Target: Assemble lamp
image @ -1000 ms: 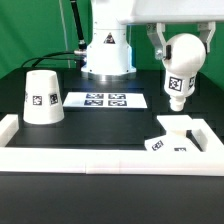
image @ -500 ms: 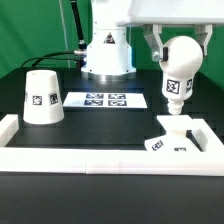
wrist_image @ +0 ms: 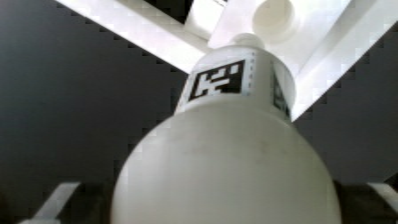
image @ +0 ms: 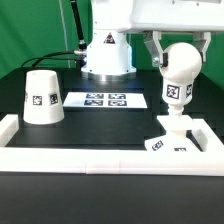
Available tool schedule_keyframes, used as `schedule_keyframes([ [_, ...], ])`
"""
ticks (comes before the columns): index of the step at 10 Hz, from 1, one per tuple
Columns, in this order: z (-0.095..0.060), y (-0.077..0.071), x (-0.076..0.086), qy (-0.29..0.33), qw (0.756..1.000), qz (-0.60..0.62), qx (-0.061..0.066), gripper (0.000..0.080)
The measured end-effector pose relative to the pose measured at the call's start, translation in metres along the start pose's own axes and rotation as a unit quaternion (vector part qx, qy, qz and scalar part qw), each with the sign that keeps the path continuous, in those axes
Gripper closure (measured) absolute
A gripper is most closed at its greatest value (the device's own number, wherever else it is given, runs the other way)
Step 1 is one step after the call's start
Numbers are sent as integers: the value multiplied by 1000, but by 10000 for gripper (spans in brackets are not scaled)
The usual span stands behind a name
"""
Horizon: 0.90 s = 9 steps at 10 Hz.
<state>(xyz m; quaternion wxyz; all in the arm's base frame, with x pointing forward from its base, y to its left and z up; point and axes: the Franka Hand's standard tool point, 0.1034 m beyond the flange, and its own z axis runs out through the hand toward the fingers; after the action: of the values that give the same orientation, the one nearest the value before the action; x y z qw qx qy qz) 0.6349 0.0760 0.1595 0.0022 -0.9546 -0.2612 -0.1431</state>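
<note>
The lamp's bulb (image: 177,82) was clamped in the tool (image: 179,60), one finger on each side of the ball. Its stem pointed down over the base plate (image: 190,136) in the lower right of the exterior view, snug against the white rim (image: 100,157). The stem tip looked to be touching the base or just above it, couldn't tell which. In the wrist view the bulb (wrist_image: 222,150) filled most of the frame, and the base's round socket (wrist_image: 267,15) sat just past the stem tip, so probably not seated. The shade (image: 42,97) stood alone at middle left on the table (image: 100,130), well apart. So nothing was joined yet: seating the bulb and adding the shade both looked left to do.
</note>
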Motion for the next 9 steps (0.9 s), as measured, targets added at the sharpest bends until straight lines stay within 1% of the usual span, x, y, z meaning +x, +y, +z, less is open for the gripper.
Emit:
schedule_keyframes([
  [2, 1, 0, -1, 0, 1000, 0, 0, 220],
  [3, 2, 0, -4, -2, 1000, 1, 0, 220],
  [6, 3, -7, -12, -8, 1000, 3, 3, 220],
  [9, 10, -16, -14, -9, 1000, 1, 6, 220],
])
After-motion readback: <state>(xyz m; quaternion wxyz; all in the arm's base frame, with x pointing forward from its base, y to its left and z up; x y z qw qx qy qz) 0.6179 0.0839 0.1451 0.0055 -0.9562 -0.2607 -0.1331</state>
